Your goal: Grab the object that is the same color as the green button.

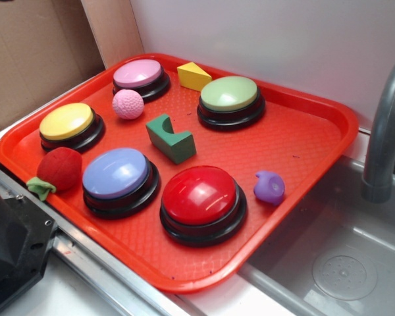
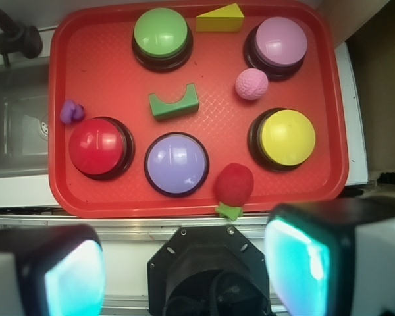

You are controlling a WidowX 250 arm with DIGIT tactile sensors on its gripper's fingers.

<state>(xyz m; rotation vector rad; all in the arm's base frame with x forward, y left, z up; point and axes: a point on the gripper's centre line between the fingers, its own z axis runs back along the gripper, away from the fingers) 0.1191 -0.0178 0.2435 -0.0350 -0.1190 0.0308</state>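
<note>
Green notched block point(image 2: 174, 103): target item, dark green wood with an arch cut from its far side; matches the green button by colour.

Red tray point(image 1: 303, 131): carrier for all items, set beside a grey sink point(image 1: 345, 263).

Green button point(image 2: 160, 33): pale dome on a black base, at the far side of the tray in the wrist view. The block lies near it, on the side toward the camera, with bare tray between them.

Other domes: red button point(image 2: 97, 146), blue button point(image 2: 177, 163), yellow button point(image 2: 286, 137), pink button point(image 2: 280, 41). The block sits roughly mid-tray, beyond the gap between the red and blue domes.

Gripper point(image 2: 184, 276): two fingers framing the bottom of the wrist view, spread wide, nothing between them; it hangs off the tray's near edge.

Key relation: the block lies ahead of the gripper and slightly to the picture's left, well apart. Its long axis runs nearly across the wrist view, tilted a little, so the fingers as they stand look aligned along its length, not its width.

Small items: red plush ball point(image 2: 234, 183), pink ball point(image 2: 251, 83), yellow wedge point(image 2: 220, 19), purple toy point(image 2: 71, 112).
</note>
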